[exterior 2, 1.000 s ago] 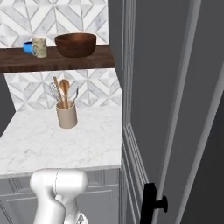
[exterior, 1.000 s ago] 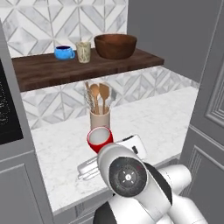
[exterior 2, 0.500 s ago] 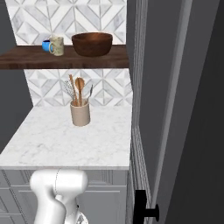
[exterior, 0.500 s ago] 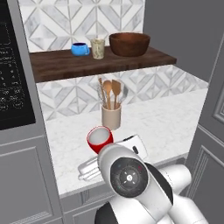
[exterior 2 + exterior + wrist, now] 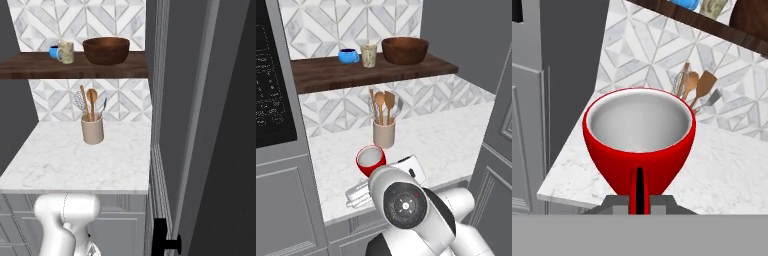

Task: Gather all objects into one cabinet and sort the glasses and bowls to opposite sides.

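Carrying the red cup (image 5: 639, 145) toward the shelf (image 5: 331, 75). Jaws clamped tight on the cup's handle, low centre of the hand view; in the left base view, cup (image 5: 370, 159) at lower centre, just above the arm's wrist, over the marble table (image 5: 446, 140).

Already on the shelf, upper part of the left base view: blue cup (image 5: 348, 55), pale tumbler (image 5: 369, 55) just beside it, brown bowl (image 5: 405, 50) further right. Utensil crock (image 5: 384, 133) on the table under the shelf, wooden spoons rising close to the shelf's underside.

To do this step well, by judgement:
- Lift well above the spoon tops before moving in; crock directly between cup and shelf in the frame.
- Keep the rim level; grip looks narrow, so slow motion, no sharp wrist turns.
- Aim for the left part of the shelf, next to the tumbler and blue cup, well apart from the bowl, so glasses and bowl end at opposite sides.
- Set down gently, release only once the base rests flat.

Cup's axis runs base to mouth; mouth faces up the frame in the hand view, white inside fully visible. In the left base view, mouth tipped toward the camera, so exact tilt hard to tell.
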### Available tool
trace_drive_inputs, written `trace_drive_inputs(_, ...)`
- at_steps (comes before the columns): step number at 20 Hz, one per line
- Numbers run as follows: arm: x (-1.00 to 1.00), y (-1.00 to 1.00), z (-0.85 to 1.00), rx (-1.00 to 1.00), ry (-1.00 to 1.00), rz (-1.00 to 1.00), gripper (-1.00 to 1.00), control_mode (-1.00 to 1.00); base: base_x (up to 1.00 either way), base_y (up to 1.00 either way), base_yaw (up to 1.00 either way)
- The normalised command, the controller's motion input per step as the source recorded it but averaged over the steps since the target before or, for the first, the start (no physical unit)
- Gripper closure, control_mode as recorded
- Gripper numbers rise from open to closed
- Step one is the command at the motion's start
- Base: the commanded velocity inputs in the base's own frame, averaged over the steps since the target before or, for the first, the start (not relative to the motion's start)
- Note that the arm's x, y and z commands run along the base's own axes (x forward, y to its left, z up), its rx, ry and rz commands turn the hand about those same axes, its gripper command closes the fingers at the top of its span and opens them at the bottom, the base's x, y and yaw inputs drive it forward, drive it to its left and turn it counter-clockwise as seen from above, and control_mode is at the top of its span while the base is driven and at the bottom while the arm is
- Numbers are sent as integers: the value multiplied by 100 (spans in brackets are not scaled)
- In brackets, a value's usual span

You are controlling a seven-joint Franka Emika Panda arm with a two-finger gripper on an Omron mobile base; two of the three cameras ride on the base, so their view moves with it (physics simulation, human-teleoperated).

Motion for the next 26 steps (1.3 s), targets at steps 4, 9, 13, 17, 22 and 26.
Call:
trace_drive_inputs(4,7,-7,27,5,0,6,100,-100,0,0,0)
trace_drive_inputs(9,30,-8,96,14,0,18,100,-100,0,0,0)
trace_drive_inputs(13,11,-2,86,15,0,17,100,-100,0,0,0)
trace_drive_inputs(17,-1,4,12,-1,-5,4,100,-100,0,0,0)
trace_drive_inputs(22,0,0,75,0,-20,0,100,-100,0,0,0)
trace_drive_inputs(26,0,-1,100,1,-33,1,100,-100,0,0,0)
